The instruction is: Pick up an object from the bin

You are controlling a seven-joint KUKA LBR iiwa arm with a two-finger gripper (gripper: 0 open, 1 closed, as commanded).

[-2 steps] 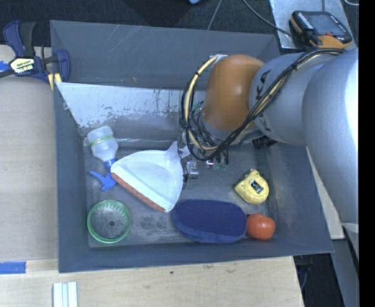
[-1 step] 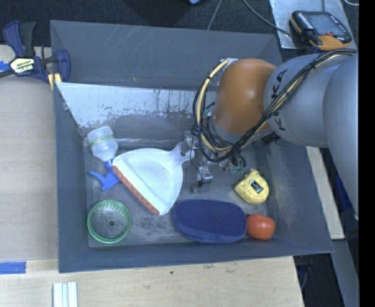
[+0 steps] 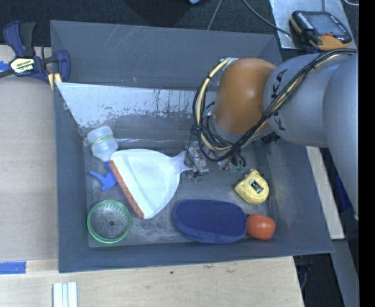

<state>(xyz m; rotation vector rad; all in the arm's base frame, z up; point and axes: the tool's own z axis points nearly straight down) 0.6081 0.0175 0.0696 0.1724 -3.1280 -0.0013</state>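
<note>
My gripper (image 3: 193, 164) hangs low in the middle of the bin, right at the narrow right-hand end of a white dustpan-like scoop with an orange edge (image 3: 145, 179). Its tips are close to or touching that end; nothing shows between them. A dark blue oval pad (image 3: 209, 220) lies just below the gripper near the bin's front. To the right of the gripper sits a yellow tape measure (image 3: 252, 188).
A small red ball (image 3: 260, 227) rests beside the blue pad at the front right. A green-rimmed round lid (image 3: 109, 220) lies front left. A clear bottle with a pale green cap (image 3: 101, 141) and a small blue piece (image 3: 104, 180) lie at the left.
</note>
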